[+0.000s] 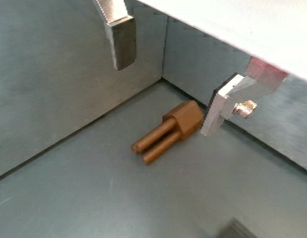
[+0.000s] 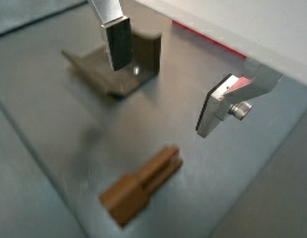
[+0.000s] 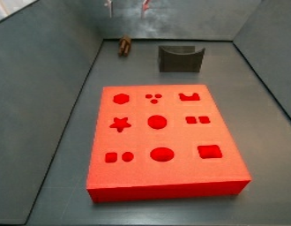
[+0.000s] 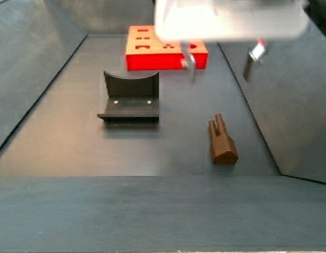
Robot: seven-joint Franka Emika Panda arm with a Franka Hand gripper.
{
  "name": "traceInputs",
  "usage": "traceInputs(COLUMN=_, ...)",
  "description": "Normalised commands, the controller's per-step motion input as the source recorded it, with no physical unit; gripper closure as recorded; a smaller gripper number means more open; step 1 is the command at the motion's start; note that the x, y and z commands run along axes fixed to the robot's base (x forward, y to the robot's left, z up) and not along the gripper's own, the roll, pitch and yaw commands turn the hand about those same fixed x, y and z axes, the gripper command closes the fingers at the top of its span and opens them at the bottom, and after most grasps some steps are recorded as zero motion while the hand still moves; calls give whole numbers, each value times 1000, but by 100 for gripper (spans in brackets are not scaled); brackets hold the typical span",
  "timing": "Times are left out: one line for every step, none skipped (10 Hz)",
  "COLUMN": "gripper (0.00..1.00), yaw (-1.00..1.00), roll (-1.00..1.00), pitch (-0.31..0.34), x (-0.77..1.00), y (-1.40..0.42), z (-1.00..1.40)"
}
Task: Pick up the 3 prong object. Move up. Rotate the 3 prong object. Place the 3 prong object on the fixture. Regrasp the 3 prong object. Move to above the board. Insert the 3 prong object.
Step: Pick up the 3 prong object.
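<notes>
**Inspector:** Fingers (image 1: 120, 44) spread wide in a wrist view, nothing between them. 3 prong object (image 1: 170, 132) lies flat on the floor below the gap, nearer the finger with the screw.

**Clerk:** And from the second wrist camera?

**Inspector:** Gripper (image 2: 171, 79) the same, gaping and empty. Brown piece lies apart from both pads; fixture (image 2: 119, 69) stands behind the plain finger.

**Clerk:** Side views?

**Inspector:** In a side view the board (image 3: 162, 139) fills the foreground, well away from the fingers; the piece is a speck at the far wall, the gripper barely visible. In a side view the fingers (image 4: 191, 59) hang above the floor, the piece lying below them, untouched.

**Clerk:** Judgement?

**Inspector:** Spread wide to straddle the piece; pickup not yet made.
</notes>
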Motion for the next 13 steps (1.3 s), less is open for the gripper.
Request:
traceInputs(gripper=0, yaw=-40, roll=77, pitch=-116, x=-526, y=437, z=-689)
traceInputs(gripper=0, yaw=-83, roll=37, pitch=-99, x=-491, y=443, z=-640)
traceInputs(gripper=0, yaw=-114, roll=0, pitch=-84, x=-474, y=420, z=-543)
traceInputs(gripper=0, yaw=-174, roll=0, pitch=-77, x=-469, y=357, z=-431)
traceInputs(gripper=0, yaw=-223, roll=0, pitch=-90, x=-500, y=249, z=-489)
traceInputs(gripper=0, yaw=-206, roll=0, pitch=-77, x=-414, y=283, z=-543)
traceInputs(gripper=0, yaw=-183, roll=-20, pitch=-109, x=-234, y=289, z=-526)
traceInputs(gripper=0, yaw=-220, roll=-204, pitch=-119, x=146, y=331, z=-314)
traceInputs(gripper=0, yaw=-283, roll=-239, pitch=-81, x=417, y=334, z=0)
traceInputs(gripper=0, yaw=-317, roll=-289, pitch=-136, x=414, y=346, z=60)
traceInputs(gripper=0, yaw=-383, roll=-214, pitch=-129, x=354, y=291, z=-191)
traceInputs(gripper=0, yaw=-309, roll=-151, pitch=-147, x=197, y=240, z=-471)
traceInputs(gripper=0, yaw=-257, roll=-43, pitch=-164, x=60, y=69, z=-806)
